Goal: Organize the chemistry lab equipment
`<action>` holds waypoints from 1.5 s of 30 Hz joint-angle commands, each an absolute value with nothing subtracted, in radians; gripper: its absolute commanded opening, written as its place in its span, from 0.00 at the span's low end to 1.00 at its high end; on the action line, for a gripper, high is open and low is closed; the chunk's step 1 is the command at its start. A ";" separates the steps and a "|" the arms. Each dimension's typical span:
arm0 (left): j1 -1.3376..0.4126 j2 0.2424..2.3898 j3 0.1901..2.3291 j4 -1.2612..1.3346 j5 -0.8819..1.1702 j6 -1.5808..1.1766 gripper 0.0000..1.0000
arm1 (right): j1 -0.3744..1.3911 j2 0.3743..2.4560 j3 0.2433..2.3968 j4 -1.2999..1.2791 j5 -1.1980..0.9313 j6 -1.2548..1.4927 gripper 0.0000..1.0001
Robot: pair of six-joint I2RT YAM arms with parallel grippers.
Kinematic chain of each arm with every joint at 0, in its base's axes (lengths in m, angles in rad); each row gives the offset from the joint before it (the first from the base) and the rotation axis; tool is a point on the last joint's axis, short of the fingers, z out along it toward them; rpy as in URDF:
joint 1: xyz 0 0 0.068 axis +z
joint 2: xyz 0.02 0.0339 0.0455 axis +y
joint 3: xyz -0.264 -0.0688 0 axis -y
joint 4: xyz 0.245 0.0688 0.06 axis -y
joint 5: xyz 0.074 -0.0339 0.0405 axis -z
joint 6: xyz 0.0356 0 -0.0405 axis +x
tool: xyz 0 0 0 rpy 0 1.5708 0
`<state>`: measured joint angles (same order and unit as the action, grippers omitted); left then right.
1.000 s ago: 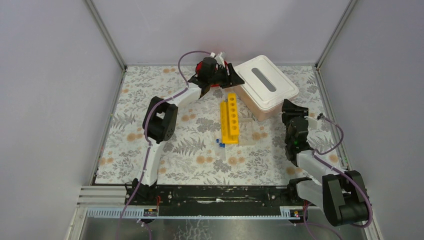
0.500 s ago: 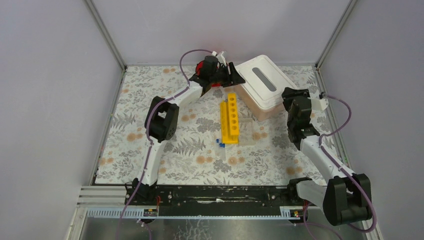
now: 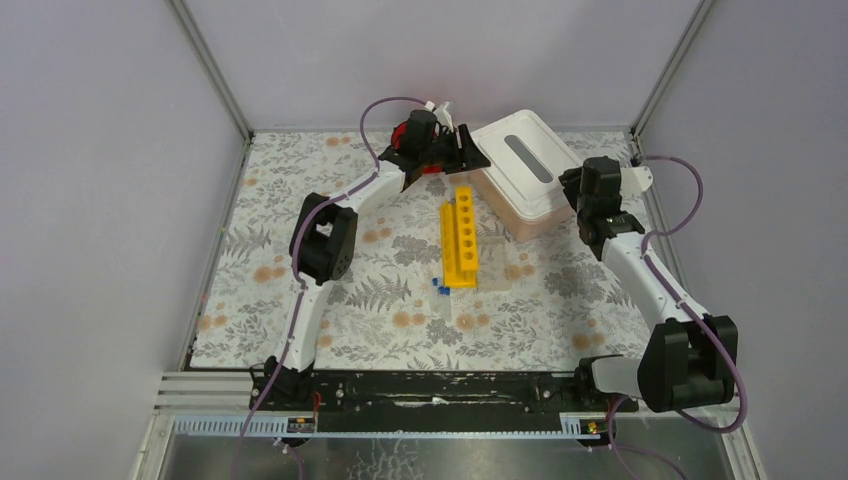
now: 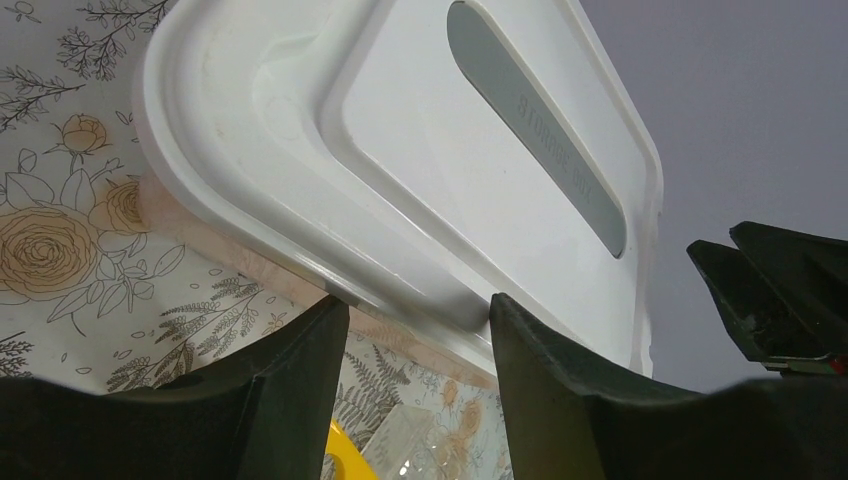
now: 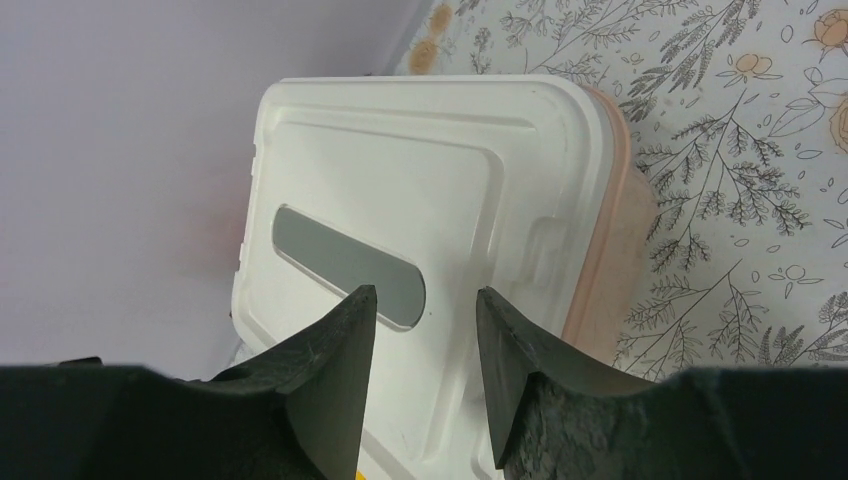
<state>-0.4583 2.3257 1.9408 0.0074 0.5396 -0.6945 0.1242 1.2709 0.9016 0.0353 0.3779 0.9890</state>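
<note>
- The worktop [image 3: 300,300] wears a floral-patterned cover; both arms reach toward its far part.
- The left arm stretches to the far middle. Its left pincer [image 3: 467,152] sits just beside the left corner of the pinkish bin [image 3: 520,222].
- In the left wrist view the left pincer is released. Its two dark fingers [image 4: 300,360] stand apart with nothing between them. The rim of the white lid [image 4: 400,150] runs just past the tips; I cannot tell whether they touch it.
- A red thing [image 3: 408,131] shows behind the left wrist, mostly hidden, so I cannot tell what it is.
- The yellow test-tube rack [image 3: 461,235] lies flat mid-worktop with its row of round holes up. It runs from near to far, and its far end is close to the bin's near-left side.
- Small blue-capped tubes [image 3: 440,287] lie on the cover, touching or just beside the rack's near left corner.
- The bin stands at the far right, turned at an angle, with its lid on. A grey strip [image 3: 527,159] runs along the top of the lid.
- The right pincer [image 3: 580,192] is at the bin's right side. In the right wrist view it is released and empty, fingers [image 5: 330,340] apart above the lid, with the grey strip showing between them.
</note>
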 commanded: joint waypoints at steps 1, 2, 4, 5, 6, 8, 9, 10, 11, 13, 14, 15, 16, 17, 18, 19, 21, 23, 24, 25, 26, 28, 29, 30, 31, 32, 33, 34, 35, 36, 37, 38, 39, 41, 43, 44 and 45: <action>-0.463 2.339 1.982 0.003 0.560 -0.661 0.61 | 0.122 1.308 1.018 -0.101 0.348 0.966 0.49; -0.463 2.339 1.982 0.003 0.561 -0.660 0.61 | 0.121 1.318 1.029 -0.111 0.341 0.964 0.49; -0.463 2.341 1.984 0.003 0.561 -0.659 0.61 | 0.121 1.337 1.047 -0.127 0.330 0.960 0.49; -0.463 2.341 1.986 0.003 0.562 -0.658 0.61 | 0.122 1.345 1.055 -0.137 0.325 0.958 0.49; -0.463 2.343 1.986 -0.013 0.563 -0.658 0.61 | 0.121 1.355 1.066 -0.151 0.322 0.956 0.49; -0.463 2.342 1.989 -0.022 0.562 -0.655 0.61 | 0.121 1.367 1.083 -0.175 0.321 0.957 0.49; -0.463 2.342 1.991 -0.024 0.562 -0.655 0.61 | 0.121 1.370 1.088 -0.184 0.320 0.957 0.49; -0.463 2.342 1.992 -0.026 0.562 -0.652 0.61 | 0.121 1.368 1.089 -0.189 0.321 0.958 0.49; -0.463 2.343 1.994 -0.026 0.562 -0.652 0.61 | 0.122 1.364 1.089 -0.193 0.321 0.956 0.49; -0.463 2.345 1.997 -0.031 0.563 -0.649 0.61 | 0.121 1.359 1.095 -0.207 0.326 0.951 0.50; -0.463 2.345 1.999 -0.033 0.563 -0.649 0.61 | 0.121 1.360 1.103 -0.222 0.330 0.947 0.50; -0.463 2.345 1.998 -0.034 0.563 -0.648 0.61 | 0.121 1.363 1.113 -0.239 0.333 0.943 0.50; -0.463 2.345 1.996 -0.035 0.563 -0.647 0.61 | 0.121 1.366 1.124 -0.256 0.334 0.939 0.51; -0.463 2.345 1.996 -0.036 0.563 -0.647 0.61 | 0.121 1.370 1.134 -0.270 0.333 0.936 0.52; -0.462 2.345 1.996 -0.038 0.562 -0.646 0.61 | 0.121 1.373 1.144 -0.284 0.332 0.932 0.59; -0.463 2.345 1.996 -0.038 0.563 -0.646 0.61 | 0.121 1.376 1.151 -0.294 0.330 0.928 0.64; -0.463 2.343 1.994 -0.038 0.563 -0.645 0.61 | 0.121 1.377 1.161 -0.311 0.329 0.924 0.72; -0.463 2.342 1.991 -0.037 0.562 -0.644 0.61 | 0.121 1.374 1.162 -0.319 0.330 0.920 0.76; -0.463 2.342 1.991 -0.037 0.562 -0.645 0.61 | 0.121 1.372 1.161 -0.321 0.332 0.919 0.76; -0.463 2.343 1.991 -0.038 0.562 -0.645 0.61 | 0.121 1.370 1.157 -0.322 0.333 0.920 0.76; -0.463 2.342 1.992 -0.038 0.563 -0.644 0.61 | 0.121 1.370 1.156 -0.324 0.334 0.920 0.76; -0.463 2.342 1.992 -0.039 0.562 -0.644 0.61 | 0.121 1.372 1.155 -0.334 0.336 0.921 0.76; -0.463 2.342 1.991 -0.040 0.562 -0.644 0.61 | 0.122 1.373 1.155 -0.340 0.335 0.922 0.76; -0.463 2.342 1.992 -0.040 0.562 -0.643 0.61 | 0.121 1.373 1.152 -0.342 0.334 0.923 0.76; -0.463 2.343 1.993 -0.040 0.560 -0.641 0.61 | 0.121 1.372 1.146 -0.343 0.334 0.923 0.76; -0.464 2.344 1.995 -0.040 0.561 -0.640 0.61 | 0.122 1.373 1.142 -0.344 0.333 0.924 0.76; -0.463 2.344 1.995 -0.042 0.562 -0.640 0.61 | 0.121 1.374 1.140 -0.344 0.334 0.924 0.76; -0.463 2.344 1.995 -0.044 0.563 -0.641 0.61 | 0.121 1.377 1.140 -0.345 0.334 0.923 0.76; -0.463 2.346 1.995 -0.043 0.564 -0.640 0.61 | 0.121 1.380 1.142 -0.348 0.335 0.923 0.76; -0.463 2.346 1.995 -0.044 0.563 -0.640 0.61 | 0.121 1.384 1.145 -0.354 0.335 0.923 0.76; -0.463 2.346 1.997 -0.045 0.564 -0.639 0.61 | 0.121 1.387 1.149 -0.361 0.334 0.923 0.76; -0.463 2.346 1.997 -0.045 0.563 -0.638 0.61 | 0.121 1.389 1.150 -0.365 0.336 0.922 0.75; -0.463 2.347 1.998 -0.047 0.563 -0.637 0.61 | 0.121 1.391 1.149 -0.369 0.337 0.922 0.75; -0.463 2.347 2.000 -0.049 0.563 -0.635 0.61 | 0.121 1.391 1.143 -0.374 0.340 0.922 0.75; -0.463 2.348 2.001 -0.051 0.561 -0.634 0.61 | 0.121 1.390 1.135 -0.376 0.339 0.922 0.75; -0.463 2.347 2.002 -0.052 0.563 -0.632 0.61 | 0.122 1.390 1.131 -0.377 0.339 0.922 0.75; -0.463 2.347 2.002 -0.052 0.563 -0.633 0.61 | 0.122 1.391 1.129 -0.376 0.340 0.922 0.75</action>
<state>-0.4583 2.3299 1.9682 -0.0387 0.5426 -0.6594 0.1242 1.3926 1.1191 -0.3664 0.3275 0.9329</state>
